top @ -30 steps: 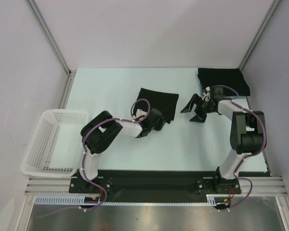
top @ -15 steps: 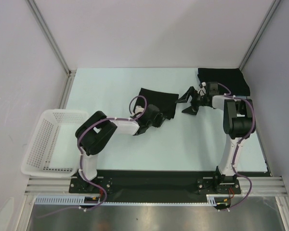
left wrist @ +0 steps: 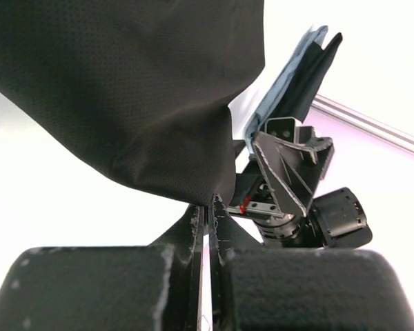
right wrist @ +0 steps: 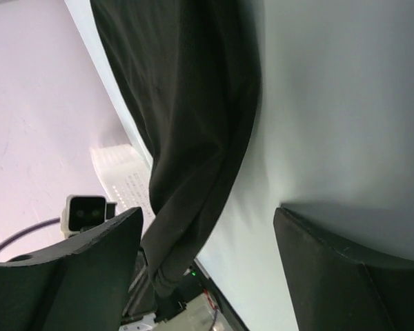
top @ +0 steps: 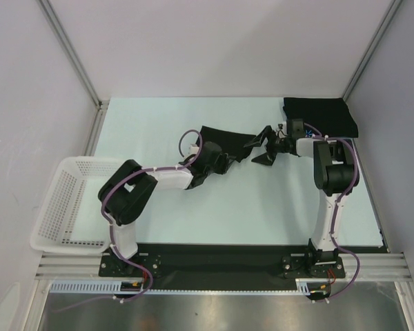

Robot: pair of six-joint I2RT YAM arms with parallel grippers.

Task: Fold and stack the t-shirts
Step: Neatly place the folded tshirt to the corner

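Observation:
A folded black t-shirt [top: 224,136] lies at mid-table, its near right corner raised. My left gripper [top: 223,164] is shut on that corner; in the left wrist view the fabric [left wrist: 124,89] hangs from the pinched fingertips [left wrist: 217,207]. My right gripper [top: 258,146] stands open at the shirt's right edge. In the right wrist view the dark cloth [right wrist: 193,103] runs down between the two spread fingers [right wrist: 69,276], nearer the left one. Another folded black t-shirt [top: 321,114] rests at the back right corner.
A white mesh basket [top: 72,203] sits at the table's left edge. Frame posts and walls close in the back and sides. The right arm's wrist camera and body [left wrist: 290,172] are close in front of my left gripper.
My left gripper has risen with the shirt corner held, lifting it. The right gripper has swung left and towards the back, up to the shirt's right edge.

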